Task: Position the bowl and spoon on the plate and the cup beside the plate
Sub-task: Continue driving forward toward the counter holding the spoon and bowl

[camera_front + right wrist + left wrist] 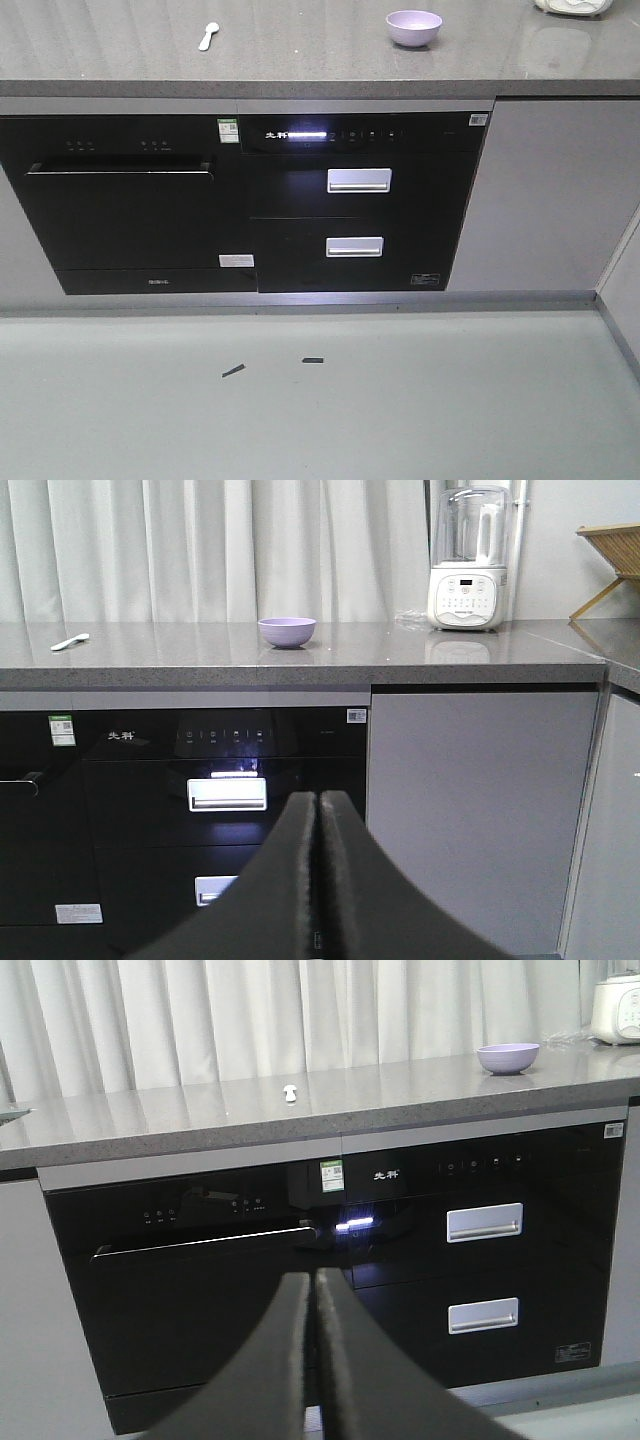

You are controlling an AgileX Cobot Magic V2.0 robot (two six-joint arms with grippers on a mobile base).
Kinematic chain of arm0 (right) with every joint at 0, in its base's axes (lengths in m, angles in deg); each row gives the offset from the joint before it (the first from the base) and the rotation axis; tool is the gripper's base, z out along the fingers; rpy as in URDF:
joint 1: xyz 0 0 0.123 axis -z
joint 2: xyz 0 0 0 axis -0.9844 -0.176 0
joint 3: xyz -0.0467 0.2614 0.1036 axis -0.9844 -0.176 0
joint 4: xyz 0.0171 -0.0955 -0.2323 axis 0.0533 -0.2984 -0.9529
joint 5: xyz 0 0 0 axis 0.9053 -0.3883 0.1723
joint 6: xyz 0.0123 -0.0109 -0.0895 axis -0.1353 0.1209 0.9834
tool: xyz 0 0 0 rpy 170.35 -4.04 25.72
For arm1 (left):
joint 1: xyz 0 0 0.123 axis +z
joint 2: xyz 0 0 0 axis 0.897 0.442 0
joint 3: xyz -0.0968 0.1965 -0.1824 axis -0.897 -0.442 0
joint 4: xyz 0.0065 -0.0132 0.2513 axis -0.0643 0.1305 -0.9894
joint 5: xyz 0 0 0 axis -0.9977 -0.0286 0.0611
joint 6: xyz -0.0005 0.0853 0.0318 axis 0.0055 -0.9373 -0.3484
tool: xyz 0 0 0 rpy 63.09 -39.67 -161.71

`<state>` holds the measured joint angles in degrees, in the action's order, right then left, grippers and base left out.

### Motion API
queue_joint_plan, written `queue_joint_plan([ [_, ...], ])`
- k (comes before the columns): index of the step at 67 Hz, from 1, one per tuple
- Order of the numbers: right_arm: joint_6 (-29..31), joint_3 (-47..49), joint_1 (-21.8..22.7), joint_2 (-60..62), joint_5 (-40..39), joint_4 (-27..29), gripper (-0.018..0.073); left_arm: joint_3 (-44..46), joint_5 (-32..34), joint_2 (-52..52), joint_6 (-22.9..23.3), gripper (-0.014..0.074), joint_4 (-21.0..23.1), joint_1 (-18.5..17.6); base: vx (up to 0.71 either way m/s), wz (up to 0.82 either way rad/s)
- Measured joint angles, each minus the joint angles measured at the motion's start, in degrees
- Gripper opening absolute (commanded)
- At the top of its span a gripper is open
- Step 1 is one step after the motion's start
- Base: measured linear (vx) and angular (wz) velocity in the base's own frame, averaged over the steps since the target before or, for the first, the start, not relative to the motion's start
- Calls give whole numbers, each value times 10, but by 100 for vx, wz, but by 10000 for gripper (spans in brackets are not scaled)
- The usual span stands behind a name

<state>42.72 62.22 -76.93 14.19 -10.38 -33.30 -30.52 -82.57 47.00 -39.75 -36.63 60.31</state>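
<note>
The lavender bowl point(414, 28) stands upright on the grey countertop point(300, 60), right of centre; it also shows as the bowl point(508, 1057) and the bowl point(287, 631). The pale spoon point(208, 36) lies on the counter well to its left, seen too as the spoon point(290, 1091) and the spoon point(70, 641). A thin pale flat edge point(12, 1115) at the counter's far left may be the plate; I cannot tell. The cup is out of view. My left gripper point(312, 1275) and right gripper point(319, 798) are both shut and empty, low in front of the cabinets.
A white blender point(468, 560) stands at the counter's right end, with a wooden rack point(610, 550) beyond it. Black built-in appliances with silver handles point(358, 180) sit under the counter. White curtains hang behind. Two dark scraps point(233, 371) lie on the floor.
</note>
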Motion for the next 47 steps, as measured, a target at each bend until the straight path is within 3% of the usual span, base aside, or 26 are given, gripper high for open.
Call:
queue_joint_plan([
  [47,0,0,0,0,0,0,-6,0,0,0,0,-6,0,0,7,-1],
])
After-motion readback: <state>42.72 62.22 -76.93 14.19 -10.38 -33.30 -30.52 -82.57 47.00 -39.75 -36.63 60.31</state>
